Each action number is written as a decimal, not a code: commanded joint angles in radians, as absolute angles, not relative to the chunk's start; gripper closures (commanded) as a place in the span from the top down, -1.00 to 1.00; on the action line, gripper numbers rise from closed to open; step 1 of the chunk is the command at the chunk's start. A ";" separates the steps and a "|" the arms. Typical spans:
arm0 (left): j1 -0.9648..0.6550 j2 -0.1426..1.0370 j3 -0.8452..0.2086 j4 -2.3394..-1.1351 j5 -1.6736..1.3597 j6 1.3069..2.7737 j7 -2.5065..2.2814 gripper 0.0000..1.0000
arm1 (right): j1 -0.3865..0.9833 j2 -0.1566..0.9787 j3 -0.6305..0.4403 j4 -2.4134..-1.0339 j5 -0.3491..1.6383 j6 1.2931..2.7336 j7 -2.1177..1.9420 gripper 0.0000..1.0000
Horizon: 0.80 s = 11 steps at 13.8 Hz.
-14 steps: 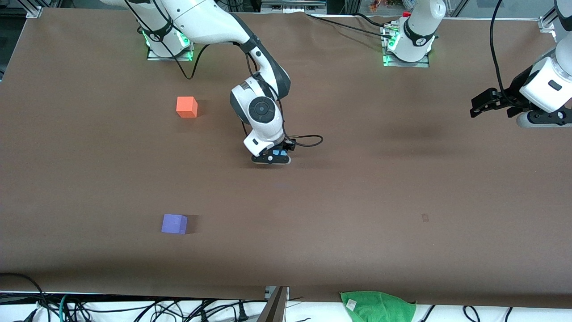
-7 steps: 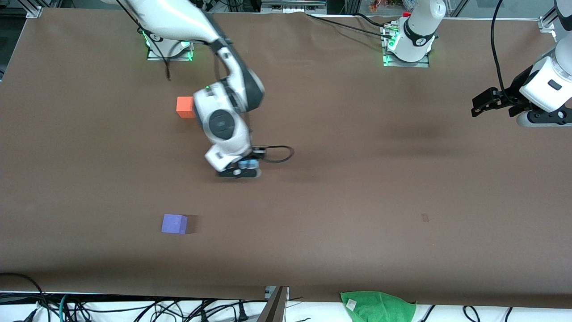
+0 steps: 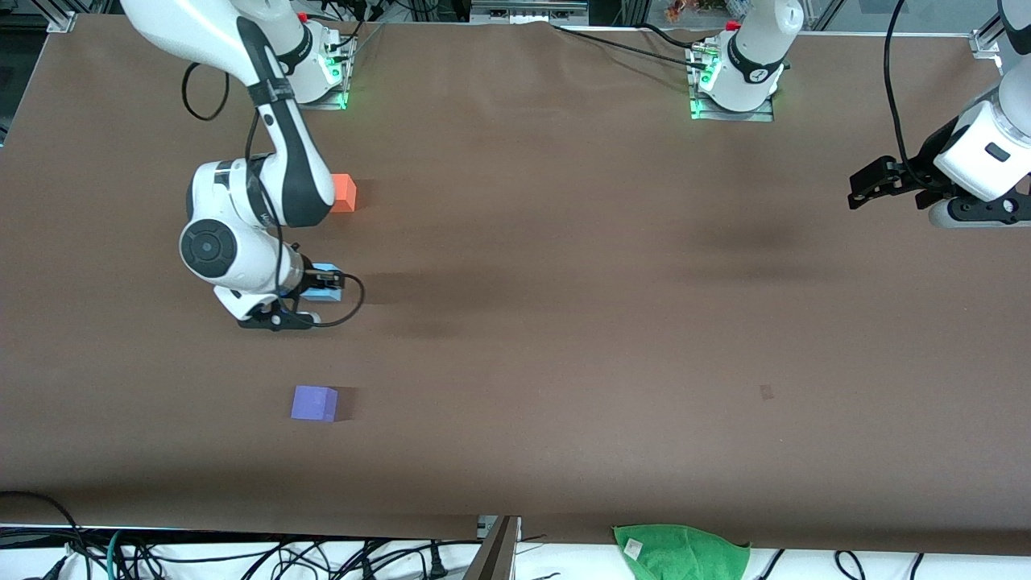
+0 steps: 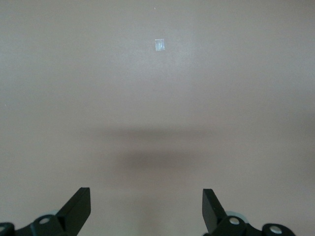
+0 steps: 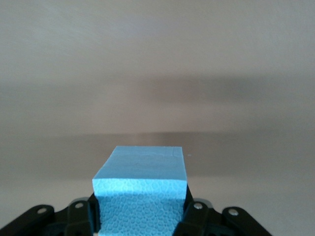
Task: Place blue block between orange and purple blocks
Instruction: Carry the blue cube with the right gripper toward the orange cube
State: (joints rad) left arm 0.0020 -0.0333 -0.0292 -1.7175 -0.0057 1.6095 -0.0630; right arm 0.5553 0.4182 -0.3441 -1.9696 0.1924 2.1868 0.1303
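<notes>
The right gripper (image 3: 322,283) has its fingers closed on the small light sky-blue matte foam cube (image 3: 325,283), gripping it by two facing sides; the right wrist view shows the cube (image 5: 141,189) seated between the black fingers (image 5: 78,216) with its top face clear and only bare brown surface (image 5: 157,73) ahead of it. The gripper is turned sideways and carries the cube low over the surface (image 3: 564,322); the cube does not touch the surface.

The relation that matters is the line between the other two cubes. The bright orange matte cube (image 3: 345,192) sits farther from the front camera, partly hidden by the right arm's wrist, and the violet-purple matte cube (image 3: 314,403) sits nearer to that camera, well apart from it. The blue cube hangs over the gap between them, roughly on their line, and closer to the orange cube than to the purple one. A judgement: what remains is chiefly a lowering and release, perhaps after a small shift toward the purple cube to centre it.

The left gripper (image 3: 874,184) waits above the left arm's end of the surface, its fingers (image 4: 78,209) spread wide and holding nothing.
</notes>
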 commanded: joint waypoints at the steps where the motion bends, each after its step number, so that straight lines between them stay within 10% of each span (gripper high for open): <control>1: -0.008 -0.037 -0.028 -1.701 0.015 1.588 -0.044 1.00 | 0.574 0.368 -0.344 -2.103 0.221 2.318 0.117 -0.50; 11: -0.008 -0.037 -0.040 -1.701 0.015 1.585 -0.046 1.00 | 0.574 0.445 -0.333 -2.103 0.296 2.436 0.046 -0.44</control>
